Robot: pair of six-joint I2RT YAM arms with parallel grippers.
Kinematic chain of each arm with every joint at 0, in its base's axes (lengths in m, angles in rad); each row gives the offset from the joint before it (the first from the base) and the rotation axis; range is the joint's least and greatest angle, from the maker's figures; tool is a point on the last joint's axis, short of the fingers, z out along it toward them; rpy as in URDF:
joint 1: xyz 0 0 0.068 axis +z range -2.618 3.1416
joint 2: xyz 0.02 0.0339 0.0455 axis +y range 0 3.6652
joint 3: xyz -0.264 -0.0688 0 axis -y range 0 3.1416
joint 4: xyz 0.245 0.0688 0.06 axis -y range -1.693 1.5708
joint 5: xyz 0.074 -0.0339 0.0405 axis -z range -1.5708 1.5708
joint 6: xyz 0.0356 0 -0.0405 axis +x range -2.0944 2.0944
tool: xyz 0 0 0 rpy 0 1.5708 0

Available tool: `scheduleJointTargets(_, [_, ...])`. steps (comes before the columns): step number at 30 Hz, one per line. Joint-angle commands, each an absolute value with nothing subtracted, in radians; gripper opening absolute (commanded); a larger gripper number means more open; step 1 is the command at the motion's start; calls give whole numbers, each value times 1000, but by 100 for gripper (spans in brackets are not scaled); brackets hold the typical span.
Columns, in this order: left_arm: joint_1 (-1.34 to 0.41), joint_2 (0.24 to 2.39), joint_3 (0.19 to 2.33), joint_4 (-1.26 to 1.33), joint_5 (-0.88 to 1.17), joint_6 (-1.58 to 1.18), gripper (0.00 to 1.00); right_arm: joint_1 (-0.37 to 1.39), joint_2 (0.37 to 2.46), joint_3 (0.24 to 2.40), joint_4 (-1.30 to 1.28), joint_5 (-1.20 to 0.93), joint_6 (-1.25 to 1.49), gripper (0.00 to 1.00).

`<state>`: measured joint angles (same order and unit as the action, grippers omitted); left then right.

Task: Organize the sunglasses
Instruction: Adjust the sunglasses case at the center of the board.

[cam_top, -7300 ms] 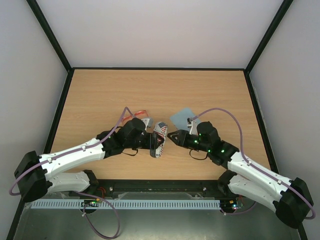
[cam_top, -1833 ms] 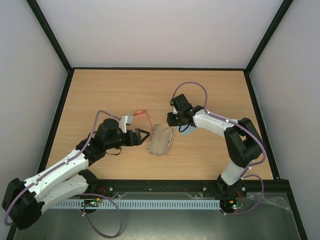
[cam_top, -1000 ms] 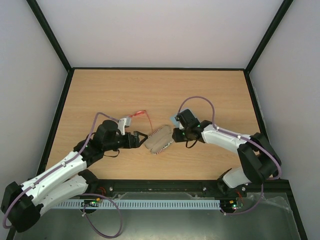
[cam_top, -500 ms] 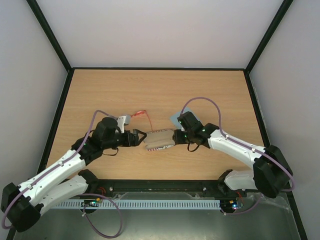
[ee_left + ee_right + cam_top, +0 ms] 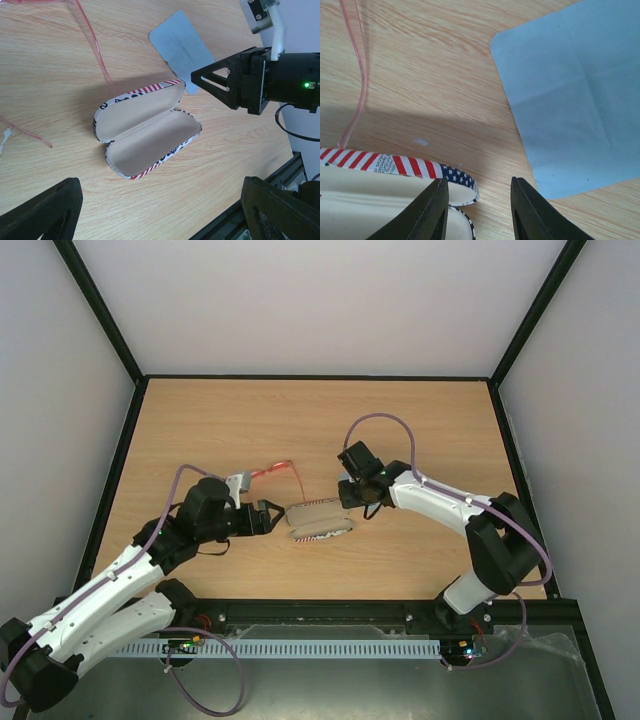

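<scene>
The sunglasses [image 5: 278, 471] lie on the table behind my left gripper; their thin red temple arms show in the left wrist view [image 5: 91, 41] and the right wrist view [image 5: 358, 75]. The flag-printed case [image 5: 318, 519] lies open with its beige lining up [image 5: 145, 131]. My left gripper [image 5: 270, 517] is wide open and empty just left of the case. My right gripper [image 5: 349, 498] is open at the case's right end, and the starred rim [image 5: 462, 181] lies between its fingers [image 5: 434, 210].
A light blue cloth [image 5: 182, 46] lies flat behind the case, beside my right gripper [image 5: 575, 95]. The table's front edge with a black rail [image 5: 320, 612] is close below the case.
The case, once closed between both grippers, now lies open and has turned from lengthwise to crosswise. In the last half second my right arm swung its elbow back; the case stayed put.
</scene>
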<state>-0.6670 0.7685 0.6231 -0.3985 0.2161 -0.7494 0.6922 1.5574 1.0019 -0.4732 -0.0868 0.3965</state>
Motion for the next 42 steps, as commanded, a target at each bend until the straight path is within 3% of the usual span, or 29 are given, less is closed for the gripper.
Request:
scheduleJointTargets(1, [-663,762,638,-439,203,-753,89,692,1522,982,-496,-82,377,36])
scheduleJointTargets(10, [-663,781,627,-417,213,-750,89,692,1474,837,-390,-119,425,36])
scheduleJointTargets(24, [-662,775,624,-424,204,-758,89,702,1565,821,-260,-124,444,35])
scheduleJointTargets(42, [-661,797,646,-433,204,-746,89,716,1623,795,-177,-72,472,16])
